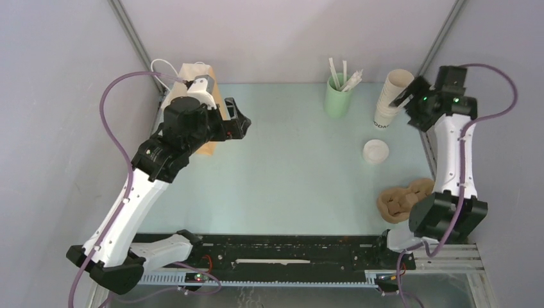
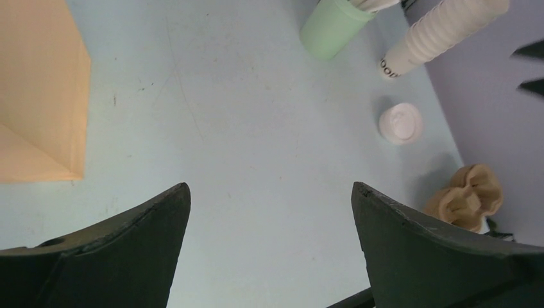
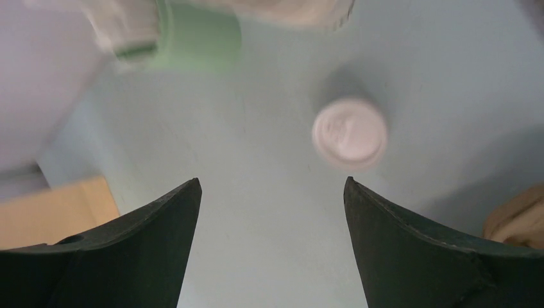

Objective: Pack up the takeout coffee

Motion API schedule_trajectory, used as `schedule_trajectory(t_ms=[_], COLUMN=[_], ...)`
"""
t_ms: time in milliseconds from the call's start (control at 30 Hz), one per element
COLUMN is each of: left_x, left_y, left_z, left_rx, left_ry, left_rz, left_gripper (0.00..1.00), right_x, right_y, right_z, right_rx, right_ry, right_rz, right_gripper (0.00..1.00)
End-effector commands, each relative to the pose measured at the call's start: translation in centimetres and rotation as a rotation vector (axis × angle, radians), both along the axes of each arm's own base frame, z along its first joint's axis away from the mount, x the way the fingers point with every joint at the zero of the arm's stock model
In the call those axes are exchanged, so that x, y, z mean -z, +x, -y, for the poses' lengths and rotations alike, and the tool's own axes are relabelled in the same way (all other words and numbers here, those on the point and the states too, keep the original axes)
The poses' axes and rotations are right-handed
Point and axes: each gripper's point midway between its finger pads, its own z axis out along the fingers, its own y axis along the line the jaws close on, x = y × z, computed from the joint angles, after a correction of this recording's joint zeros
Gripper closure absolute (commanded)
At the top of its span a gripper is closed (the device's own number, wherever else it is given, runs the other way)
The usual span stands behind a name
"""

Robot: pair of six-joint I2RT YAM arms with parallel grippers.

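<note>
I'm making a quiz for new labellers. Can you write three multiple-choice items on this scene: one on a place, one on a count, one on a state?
1. Where does the lidded cup stand?
A) on the table, between the stack of lidless cups and the pulp cup carrier
B) inside the carrier
C) on top of the stack

2. How many lidded cups are in view?
A) none
B) one
C) three

3. How is the left pincer?
A) open and empty
B) shut on the lidded cup
C) shut on the carrier

Answers:
1 A, the top view shows it on bare table between the two.
2 B, every view shows a single white lid.
3 A, its wrist view shows fingers apart with only table between.
</note>
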Motion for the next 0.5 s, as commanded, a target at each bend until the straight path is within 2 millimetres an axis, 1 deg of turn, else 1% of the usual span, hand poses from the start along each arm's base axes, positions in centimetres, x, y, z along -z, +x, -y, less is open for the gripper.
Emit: schedule_trajectory(t_ms=[0, 67, 133, 167, 233, 333, 400, 467], left_x=[-2.3, -2.2, -2.0, -1.7, -1.5, -1.1, -1.0, -1.0], left_y=[-0.9, -0.9, -1.1, -1.2, -1.4, -1.6, -1.9, -1.8], left_z=[-0.6, -1.3, -1.8, -2.1, -2.9, -3.8, -4.2, -4.5], left_rx=[0.042, 0.032, 0.029, 0.023, 0.003, -0.016, -0.017, -0.028], left_ry=[0.069, 0.103, 0.136, 0.154, 0.184, 0.222, 0.237, 0.253], left_rz=[0.065, 0.076, 0.089, 0.094, 0.104, 0.102, 0.106, 0.111], left_gripper=[0.00, 0.00, 0.00, 0.00, 0.00, 0.00, 0.00, 0.00], right_x=[-5.7, -6.2, -6.1, -5.3, -5.3, -5.5, -5.8, -5.5], right_y=[3.7, 5.0, 6.2, 7.2, 8.4, 10.0, 10.6, 11.1], right_z=[4.6, 7.1, 8.9, 9.6, 10.4, 10.9, 11.2, 11.3], right_rx=[0.165, 0.224, 0.271, 0.283, 0.287, 0.269, 0.259, 0.258], right_ry=[0.010, -0.011, -0.034, -0.042, -0.060, -0.089, -0.117, -0.137], right_rz=[0.143, 0.132, 0.102, 0.073, 0.061, 0.068, 0.083, 0.082], right_gripper=[0.10, 0.12, 0.15, 0.16, 0.18, 0.21, 0.22, 0.25])
